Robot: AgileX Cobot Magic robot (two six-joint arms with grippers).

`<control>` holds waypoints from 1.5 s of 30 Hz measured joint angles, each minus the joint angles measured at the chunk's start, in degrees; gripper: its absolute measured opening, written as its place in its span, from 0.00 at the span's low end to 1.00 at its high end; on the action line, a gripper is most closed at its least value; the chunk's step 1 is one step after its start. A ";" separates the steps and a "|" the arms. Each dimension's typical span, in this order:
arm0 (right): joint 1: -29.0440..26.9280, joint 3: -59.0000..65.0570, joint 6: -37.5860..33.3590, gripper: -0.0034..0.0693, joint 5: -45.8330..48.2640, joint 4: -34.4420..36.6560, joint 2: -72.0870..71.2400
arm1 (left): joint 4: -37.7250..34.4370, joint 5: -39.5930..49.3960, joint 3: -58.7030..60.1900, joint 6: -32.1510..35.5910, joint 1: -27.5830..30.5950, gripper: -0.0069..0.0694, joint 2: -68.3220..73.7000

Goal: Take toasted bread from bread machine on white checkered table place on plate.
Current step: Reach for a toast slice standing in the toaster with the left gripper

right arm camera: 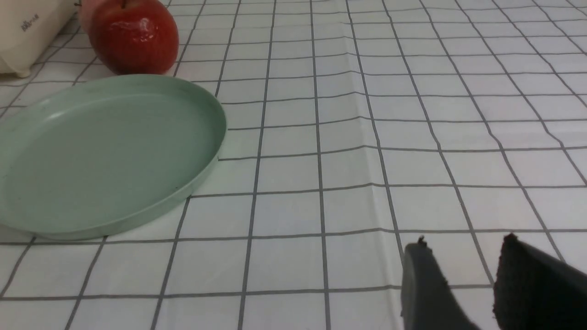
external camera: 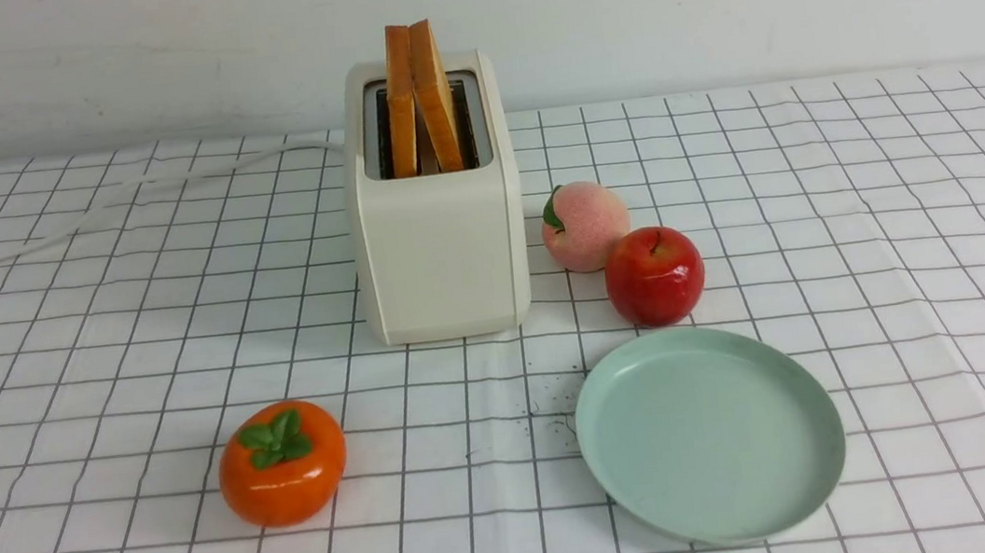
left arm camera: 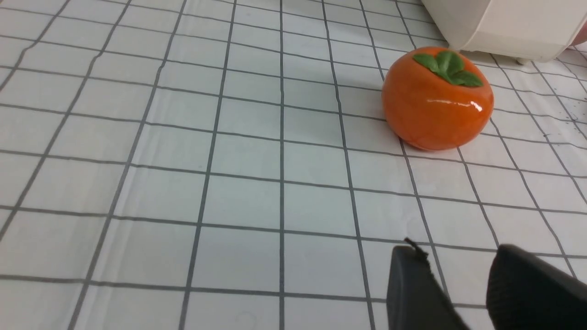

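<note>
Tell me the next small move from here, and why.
Probably raise the left pincer and carry it toward the top of the toaster. Both toast slices stand in the slots, and the plate lies bare on the right side. This pincer hangs open and low over the table near the orange fruit, holding nothing.

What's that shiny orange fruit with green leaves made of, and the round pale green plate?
The shiny orange fruit looks like glossy plastic or glazed ceramic: sharp white glints, moulded leaves. The round mint-green plate looks like matte plastic, maybe melamine: soft, even sheen.
</note>
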 joint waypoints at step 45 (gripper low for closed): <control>0.00 0.00 0.00 0.38 0.00 0.00 0.00 | -16.68 23.49 -66.35 5.20 -5.16 0.07 70.98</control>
